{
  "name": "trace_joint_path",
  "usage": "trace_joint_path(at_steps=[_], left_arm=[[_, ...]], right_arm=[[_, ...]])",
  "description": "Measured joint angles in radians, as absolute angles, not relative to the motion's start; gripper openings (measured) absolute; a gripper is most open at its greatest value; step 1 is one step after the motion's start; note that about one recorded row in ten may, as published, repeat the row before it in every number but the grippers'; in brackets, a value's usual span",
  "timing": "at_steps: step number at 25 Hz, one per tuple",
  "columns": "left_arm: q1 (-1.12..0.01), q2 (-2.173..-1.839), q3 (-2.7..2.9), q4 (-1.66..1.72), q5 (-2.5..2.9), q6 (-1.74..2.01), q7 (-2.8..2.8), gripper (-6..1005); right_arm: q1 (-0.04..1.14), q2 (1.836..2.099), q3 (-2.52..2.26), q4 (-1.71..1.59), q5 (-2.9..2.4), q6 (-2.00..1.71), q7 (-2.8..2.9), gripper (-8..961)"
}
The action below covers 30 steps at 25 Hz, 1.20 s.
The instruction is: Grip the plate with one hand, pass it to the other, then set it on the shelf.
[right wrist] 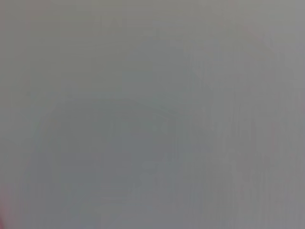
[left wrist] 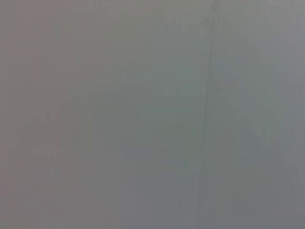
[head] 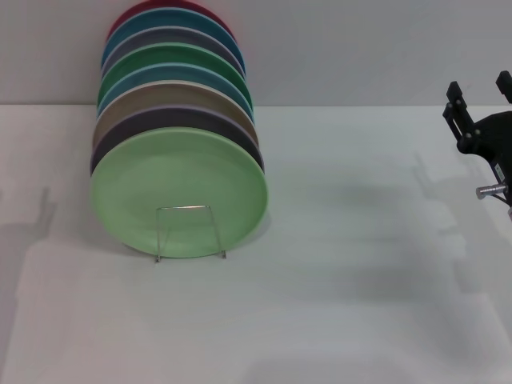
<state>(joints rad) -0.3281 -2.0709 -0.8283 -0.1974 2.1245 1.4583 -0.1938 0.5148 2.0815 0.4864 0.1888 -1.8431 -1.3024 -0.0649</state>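
The light mint-green plate (head: 180, 176) stands on edge at the front of a row of plates on the left of the white table. It leans behind the upright loop of the thin silver wire shelf (head: 185, 208). My right gripper (head: 478, 86) hangs at the far right edge of the head view, well away from the plate. Its black fingers (head: 454, 94) point up, open, with nothing between them. My left gripper is out of view. Both wrist views show only a blank grey surface.
Behind the mint plate stand several more plates on edge: dark purple (head: 180, 118), tan (head: 164, 94), blue, darker green (head: 172, 60), grey, teal and red (head: 148, 10). The white table (head: 352, 280) stretches to the right and front. A grey wall runs behind.
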Motion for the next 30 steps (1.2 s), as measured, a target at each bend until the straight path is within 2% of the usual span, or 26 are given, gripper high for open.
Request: trace_joint_path(at_steps=[30], left_arm=[[-0.323, -2.074, -0.822, -0.207, 2.125, 1.452, -0.193, 755]], right_arm=[[0.558, 2.077, 0.488, 0.159, -1.843, -1.290, -0.069, 683]])
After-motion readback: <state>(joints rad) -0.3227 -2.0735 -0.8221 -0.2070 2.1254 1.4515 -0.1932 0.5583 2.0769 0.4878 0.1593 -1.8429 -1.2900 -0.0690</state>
